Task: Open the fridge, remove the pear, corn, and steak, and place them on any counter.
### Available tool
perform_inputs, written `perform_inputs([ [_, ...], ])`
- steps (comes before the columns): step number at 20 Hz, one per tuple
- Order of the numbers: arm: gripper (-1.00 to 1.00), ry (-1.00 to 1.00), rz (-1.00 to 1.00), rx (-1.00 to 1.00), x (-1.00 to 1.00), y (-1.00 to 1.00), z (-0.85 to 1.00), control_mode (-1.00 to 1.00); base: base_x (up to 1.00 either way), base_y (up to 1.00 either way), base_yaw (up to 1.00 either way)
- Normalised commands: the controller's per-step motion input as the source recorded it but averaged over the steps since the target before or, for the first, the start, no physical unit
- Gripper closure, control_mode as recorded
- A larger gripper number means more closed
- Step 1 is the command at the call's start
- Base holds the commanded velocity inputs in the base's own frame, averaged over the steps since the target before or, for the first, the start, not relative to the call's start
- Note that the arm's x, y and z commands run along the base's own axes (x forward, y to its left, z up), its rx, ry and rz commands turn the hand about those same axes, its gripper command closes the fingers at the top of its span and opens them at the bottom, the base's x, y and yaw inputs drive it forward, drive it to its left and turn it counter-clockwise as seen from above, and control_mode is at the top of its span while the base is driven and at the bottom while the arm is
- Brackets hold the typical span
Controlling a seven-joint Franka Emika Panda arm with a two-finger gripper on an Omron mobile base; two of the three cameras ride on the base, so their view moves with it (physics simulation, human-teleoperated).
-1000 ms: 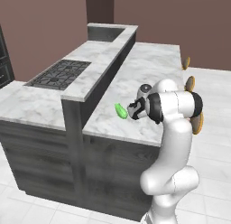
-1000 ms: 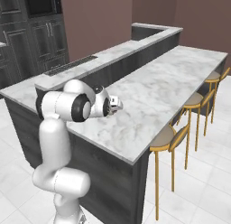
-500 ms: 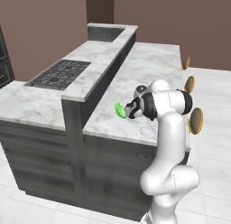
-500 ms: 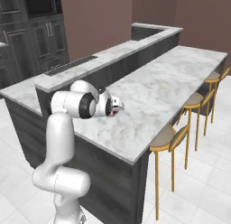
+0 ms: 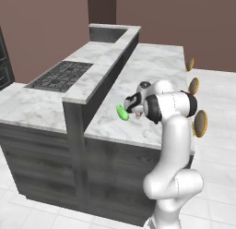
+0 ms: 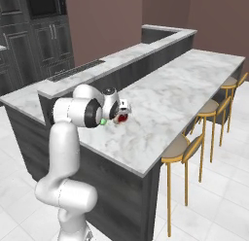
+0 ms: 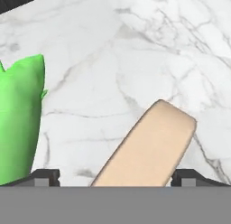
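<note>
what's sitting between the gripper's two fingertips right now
In the hand view, the steak's pale tan rim lies between the open gripper's tips, on the marble counter.

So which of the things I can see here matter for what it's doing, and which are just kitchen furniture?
Part of the job:
- corn
- steak
- counter
- gripper, jaws open

Just there:
- cooktop
- bar stools
- dark cabinets

Two cameras sit behind the arm, one on each side, looking down at the counter (image 5: 152,66) (image 6: 194,84) they share. The hand camera looks very close at the counter (image 7: 149,47).
</note>
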Motion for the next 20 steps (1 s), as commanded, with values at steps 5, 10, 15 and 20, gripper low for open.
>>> perform_inputs([
  [5, -1.0, -0.09, 0.1, 0.08, -0.7, 0.12, 0.63, -1.0, 0.0, 0.0, 0.0],
  [10, -1.0, -0.17, 0.08, 0.11, -0.98, 0.0, 0.99, -1.0, 0.0, 0.0, 0.0],
  [15, -1.0, -0.16, 0.07, 0.02, -1.0, 0.0, 0.88, -1.0, 0.0, 0.0, 0.0],
  [20, -1.0, -0.01, 0.01, 0.01, -1.0, 0.0, 0.88, -1.0, 0.0, 0.0, 0.0],
])
